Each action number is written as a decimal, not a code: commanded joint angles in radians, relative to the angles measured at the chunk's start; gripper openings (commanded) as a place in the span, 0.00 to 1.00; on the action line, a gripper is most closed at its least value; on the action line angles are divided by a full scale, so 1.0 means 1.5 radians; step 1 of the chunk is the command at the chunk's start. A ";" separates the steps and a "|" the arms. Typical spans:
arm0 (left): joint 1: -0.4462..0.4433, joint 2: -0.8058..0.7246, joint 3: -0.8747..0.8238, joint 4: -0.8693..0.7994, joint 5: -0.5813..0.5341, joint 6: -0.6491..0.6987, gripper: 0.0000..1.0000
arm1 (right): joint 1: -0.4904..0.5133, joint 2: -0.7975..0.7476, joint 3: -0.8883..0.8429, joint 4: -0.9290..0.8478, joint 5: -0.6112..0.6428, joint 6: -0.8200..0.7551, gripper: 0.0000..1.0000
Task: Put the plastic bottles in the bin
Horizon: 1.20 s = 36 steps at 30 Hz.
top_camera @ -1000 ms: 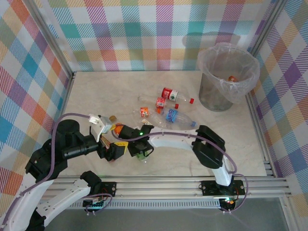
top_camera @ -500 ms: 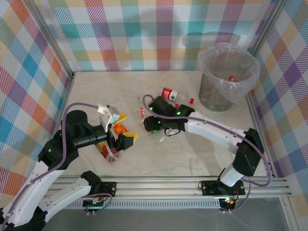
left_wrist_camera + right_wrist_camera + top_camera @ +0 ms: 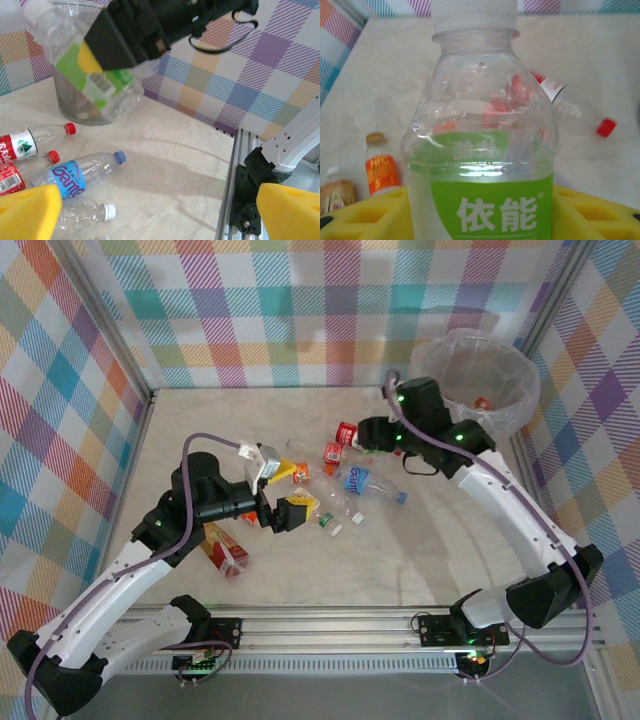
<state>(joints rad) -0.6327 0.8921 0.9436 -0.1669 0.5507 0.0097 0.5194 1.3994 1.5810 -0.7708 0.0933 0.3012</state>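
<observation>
Green-label bottle held just left of the bin, upper right of top view.
Right fingers pinch it; left fingers are spread above loose bottles on the tabletop. Risk: releasing short of the bin drops it outside.

A pale marbled tabletop sits within colourful plaid walls.

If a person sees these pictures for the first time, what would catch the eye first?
First, the green-labelled bottle clamped in the right gripper, raised above the table just short of the grey bin at the far right corner. Next, the loose bottles scattered mid-table, with the open left gripper hovering over them.
</observation>
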 commanded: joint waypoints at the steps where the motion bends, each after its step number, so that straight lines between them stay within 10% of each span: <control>1: -0.008 0.008 -0.010 0.089 0.027 -0.018 1.00 | -0.064 -0.014 0.063 -0.010 -0.018 -0.049 0.60; 17: -0.008 -0.007 -0.018 0.000 -0.023 0.035 1.00 | -0.280 0.179 0.337 0.000 -0.014 -0.060 0.58; 36: -0.008 0.012 0.007 -0.059 -0.042 0.051 1.00 | -0.362 0.287 0.298 0.008 -0.065 -0.046 0.58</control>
<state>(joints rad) -0.6327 0.9089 0.9150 -0.2386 0.4885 0.0719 -0.0189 1.8320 2.0521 -0.7731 0.0471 0.2310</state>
